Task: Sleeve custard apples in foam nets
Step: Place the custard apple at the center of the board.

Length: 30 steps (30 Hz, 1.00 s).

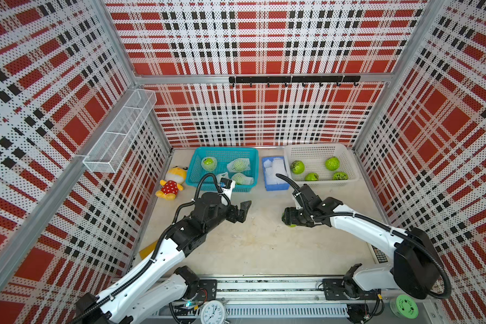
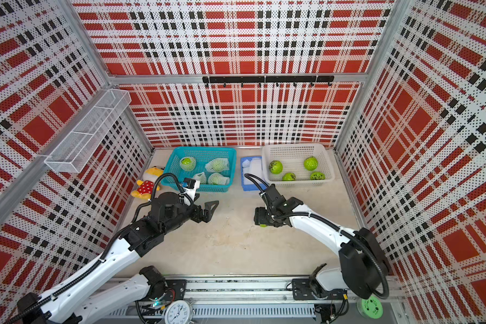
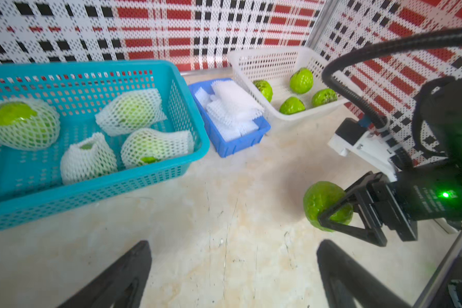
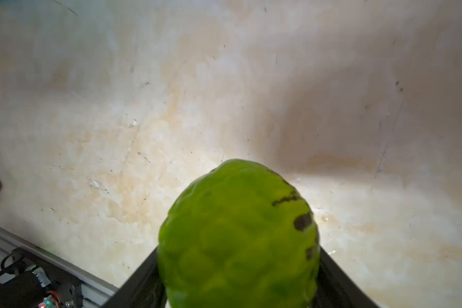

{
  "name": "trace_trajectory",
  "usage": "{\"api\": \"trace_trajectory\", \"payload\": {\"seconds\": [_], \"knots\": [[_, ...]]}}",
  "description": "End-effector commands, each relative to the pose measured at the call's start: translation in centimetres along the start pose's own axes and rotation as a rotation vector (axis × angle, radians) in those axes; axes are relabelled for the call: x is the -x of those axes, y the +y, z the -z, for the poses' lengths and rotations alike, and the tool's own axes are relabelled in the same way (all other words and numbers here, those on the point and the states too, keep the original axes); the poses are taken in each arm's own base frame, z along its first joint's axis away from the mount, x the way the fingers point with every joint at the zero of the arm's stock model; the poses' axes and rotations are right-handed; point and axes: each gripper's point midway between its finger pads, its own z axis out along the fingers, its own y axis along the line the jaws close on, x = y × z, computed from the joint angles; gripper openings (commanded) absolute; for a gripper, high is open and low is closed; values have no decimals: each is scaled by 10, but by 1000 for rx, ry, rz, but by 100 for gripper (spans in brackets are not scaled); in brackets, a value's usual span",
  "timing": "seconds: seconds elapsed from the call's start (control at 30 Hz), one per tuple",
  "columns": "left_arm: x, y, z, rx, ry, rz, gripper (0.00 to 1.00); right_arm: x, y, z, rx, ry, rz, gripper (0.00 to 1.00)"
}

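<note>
Nearside of the blue tray (image 1: 275, 187), over bare table (image 1: 264, 246): my left gripper (image 1: 243, 211) reaches level, jaws wide, empty; my right gripper (image 1: 288, 216) faces it, clamped on one custard apple (image 3: 320, 198), open room between. Farther, foam nets (image 1: 277, 168) fill that tray.

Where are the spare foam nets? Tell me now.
In both top views the spare foam nets lie in the small blue bin at the back, between the teal basket and the white basket.
</note>
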Motion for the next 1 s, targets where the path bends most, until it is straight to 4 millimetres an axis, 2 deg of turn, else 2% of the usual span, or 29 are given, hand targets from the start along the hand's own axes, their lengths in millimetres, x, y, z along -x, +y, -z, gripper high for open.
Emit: {"api": "trace_trajectory", "payload": {"seconds": [0.0, 0.1, 0.2, 0.43, 0.57, 0.97], "knots": [[-6, -3, 0, -17, 24, 38, 100, -14, -2, -5, -40, 98, -29, 67], [-16, -1, -4, -7, 58, 37, 99, -21, -11, -13, -107, 162, -18, 69], [-23, 1, -7, 5, 91, 35, 99, -22, -11, -22, -137, 191, -5, 72], [-27, -4, -9, -21, 117, 36, 100, -10, -2, -39, -190, 186, 68, 88], [-26, -7, -9, -40, 115, 34, 100, 2, 8, -41, -174, 136, 92, 92], [-22, -5, -14, -25, 99, 38, 99, 18, 17, -36, -143, 54, 143, 94]]}}
